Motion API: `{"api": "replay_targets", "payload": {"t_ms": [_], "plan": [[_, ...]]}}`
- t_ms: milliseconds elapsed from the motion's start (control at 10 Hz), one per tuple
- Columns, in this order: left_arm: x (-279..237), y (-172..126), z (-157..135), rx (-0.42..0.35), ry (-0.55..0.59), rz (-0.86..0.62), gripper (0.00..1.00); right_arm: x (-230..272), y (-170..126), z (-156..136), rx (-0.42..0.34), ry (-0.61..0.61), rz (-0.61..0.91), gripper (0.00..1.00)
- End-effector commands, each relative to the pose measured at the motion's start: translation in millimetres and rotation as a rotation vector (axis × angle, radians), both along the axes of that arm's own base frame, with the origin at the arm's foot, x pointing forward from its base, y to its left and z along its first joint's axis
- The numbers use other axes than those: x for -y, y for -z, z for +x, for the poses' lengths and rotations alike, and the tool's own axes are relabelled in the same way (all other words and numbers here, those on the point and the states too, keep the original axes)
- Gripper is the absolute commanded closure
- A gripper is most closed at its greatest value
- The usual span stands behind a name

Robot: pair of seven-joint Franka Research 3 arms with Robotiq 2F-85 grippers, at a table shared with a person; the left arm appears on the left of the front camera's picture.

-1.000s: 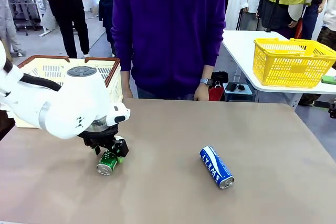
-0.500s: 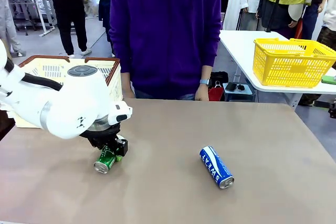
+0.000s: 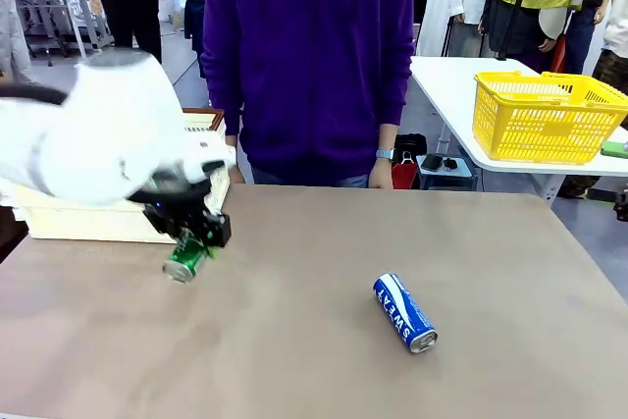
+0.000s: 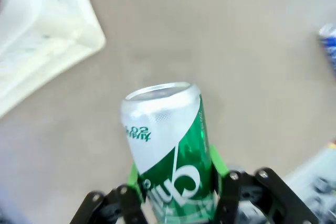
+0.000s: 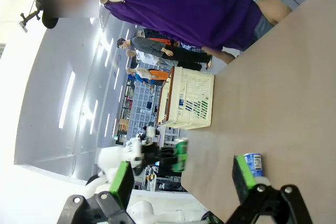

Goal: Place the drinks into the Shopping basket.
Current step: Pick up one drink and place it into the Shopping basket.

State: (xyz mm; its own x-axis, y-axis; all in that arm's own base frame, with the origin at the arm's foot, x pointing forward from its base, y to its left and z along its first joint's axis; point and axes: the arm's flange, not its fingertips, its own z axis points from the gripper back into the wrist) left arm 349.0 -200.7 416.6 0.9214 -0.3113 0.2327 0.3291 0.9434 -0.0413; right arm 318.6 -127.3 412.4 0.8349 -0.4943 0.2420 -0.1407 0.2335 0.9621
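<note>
Front view: green can (image 3: 183, 260) clamped in the left end effector (image 3: 192, 240) beside the Shopping basket (image 3: 108, 220)

The left arm comes in from the left, motion-blurred, with its end effector pointing down at the near-left part of the bench (image 3: 392, 233). Its two fingers are narrowed onto the green can, which hangs tilted with a silver end facing down and to the left. The can appears to be held well above the bench surface. It is just in front of the Shopping basket's near right corner, outside the basket.

From the left wrist, the green pads (image 4: 216, 163) press on both sides of the can's body near its lower end. The can's silver top points away from the camera, and a cream corner of the basket (image 4: 52, 35) fills the upper left.

A blue can (image 3: 404, 312) marked "SWEAT" lies on its side near the middle of the bench, well apart from the green one and from both arms.

The right end effector (image 5: 182, 179) stands wide, with nothing between its pads, looking across the bench toward the basket.

A person (image 3: 314, 66) in a purple top stands at the far edge with arms hanging down. A yellow basket (image 3: 545, 115) sits on a separate white table at the far right.
</note>
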Motion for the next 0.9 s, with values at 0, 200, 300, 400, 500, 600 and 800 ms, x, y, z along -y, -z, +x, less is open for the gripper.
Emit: {"api": "replay_targets", "payload": {"t_ms": [0, 200, 300, 400, 500, 600, 800], "plan": [[-49, -80, -86, -0.073, -0.026, -0.122, 1.0, 0, -3, 1, 0.006, 0.001, 0.013, 0.0], [-67, -94, -114, -0.023, -0.099, -0.194, 1.0, 0, -3, 1, 0.006, 0.001, 0.013, 0.0], [-76, -93, -120, -0.02, -0.228, -0.194, 1.0, 0, -3, 1, 0.006, 0.001, 0.013, 0.0], [-44, -110, -93, -0.053, -0.035, -0.156, 1.0, 0, -3, 1, 0.006, 0.001, 0.013, 0.0], [-44, -110, -93, -0.053, -0.035, -0.156, 1.0, 0, -3, 1, 0.006, 0.001, 0.013, 0.0], [-44, -110, -93, -0.053, -0.035, -0.156, 1.0, 0, -3, 1, 0.006, 0.001, 0.013, 0.0], [-75, -129, -74, -0.105, -0.207, -0.173, 1.0, 0, -3, 1, 0.006, 0.001, 0.013, 0.0]]}}
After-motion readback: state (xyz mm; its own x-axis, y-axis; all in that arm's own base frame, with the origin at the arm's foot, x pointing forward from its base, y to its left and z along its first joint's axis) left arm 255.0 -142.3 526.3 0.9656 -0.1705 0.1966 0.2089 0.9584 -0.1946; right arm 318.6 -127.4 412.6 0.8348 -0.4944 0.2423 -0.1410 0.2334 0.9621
